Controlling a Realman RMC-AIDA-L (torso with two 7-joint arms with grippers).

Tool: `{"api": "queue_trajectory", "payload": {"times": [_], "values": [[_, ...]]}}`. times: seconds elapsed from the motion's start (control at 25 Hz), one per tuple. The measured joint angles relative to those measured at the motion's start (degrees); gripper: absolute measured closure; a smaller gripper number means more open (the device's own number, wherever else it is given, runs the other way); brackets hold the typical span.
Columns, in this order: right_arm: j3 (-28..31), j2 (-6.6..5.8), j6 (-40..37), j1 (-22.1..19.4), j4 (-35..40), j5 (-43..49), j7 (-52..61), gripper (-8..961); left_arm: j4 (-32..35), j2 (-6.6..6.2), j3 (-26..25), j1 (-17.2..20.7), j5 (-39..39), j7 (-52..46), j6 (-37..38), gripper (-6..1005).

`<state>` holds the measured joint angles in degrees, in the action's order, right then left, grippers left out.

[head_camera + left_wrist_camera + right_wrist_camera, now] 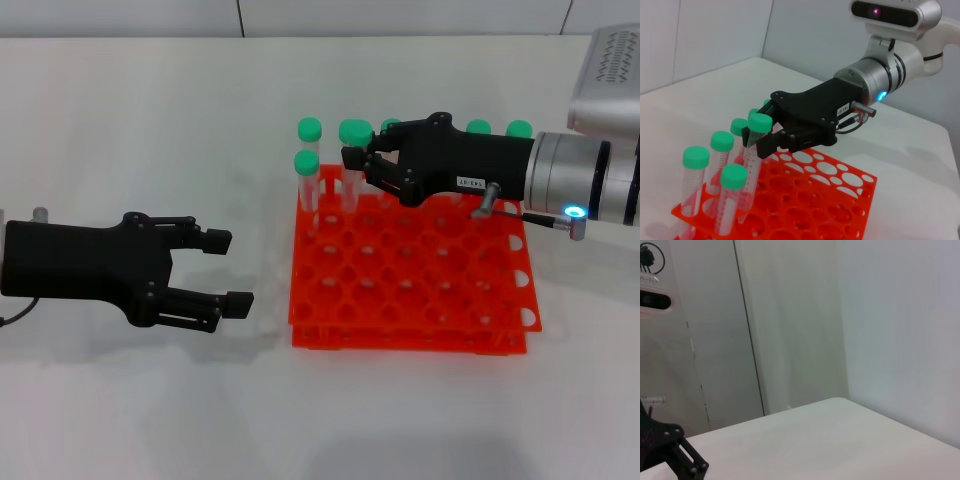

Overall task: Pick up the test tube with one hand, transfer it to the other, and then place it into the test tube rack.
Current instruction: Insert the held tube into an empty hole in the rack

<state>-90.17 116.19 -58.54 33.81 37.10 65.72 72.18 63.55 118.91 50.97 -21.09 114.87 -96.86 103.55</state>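
Test tube (754, 150) clamped by right gripper (760, 141) above rack (840, 200)

The only marking on the working hardware is a small white label (470, 183) on the back of the right gripper (352, 165), set toward its wrist end, just ahead of the silver wrist; it carries a short line of dark characters too small to read. The same label (843, 107) shows in the left wrist view, again illegible. In the right wrist view, a looped black cable with a plug shows at the top left, above the other arm's camera, well away from the gripper. No brand name, number or other sign can be read.
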Motion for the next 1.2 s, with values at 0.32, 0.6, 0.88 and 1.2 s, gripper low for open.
{"api": "queue_trajectory", "payload": {"times": [0.32, 0.6, 0.88, 1.2], "values": [[0.0, 0.00, 0.0, 0.0, 0.0, 0.0, -0.1, 736, 0.0, 0.00, 0.0, 0.0, 0.0, 0.0, 0.0, 134], [-0.1, 0.00, 0.0, -0.1, 0.0, 0.0, -0.1, 735, 0.0, 0.00, 0.1, 0.0, 0.0, 0.0, 0.0, 134], [-0.6, 0.00, 0.3, -0.1, 0.0, 0.0, -0.3, 734, 0.0, 0.00, 0.1, 0.0, 0.0, 0.0, 0.0, 134], [-0.7, 0.00, 0.2, -0.2, 0.0, -0.7, -0.6, 732, 0.0, 0.00, 0.1, 0.0, 0.0, 0.0, 0.0, 134]]}}
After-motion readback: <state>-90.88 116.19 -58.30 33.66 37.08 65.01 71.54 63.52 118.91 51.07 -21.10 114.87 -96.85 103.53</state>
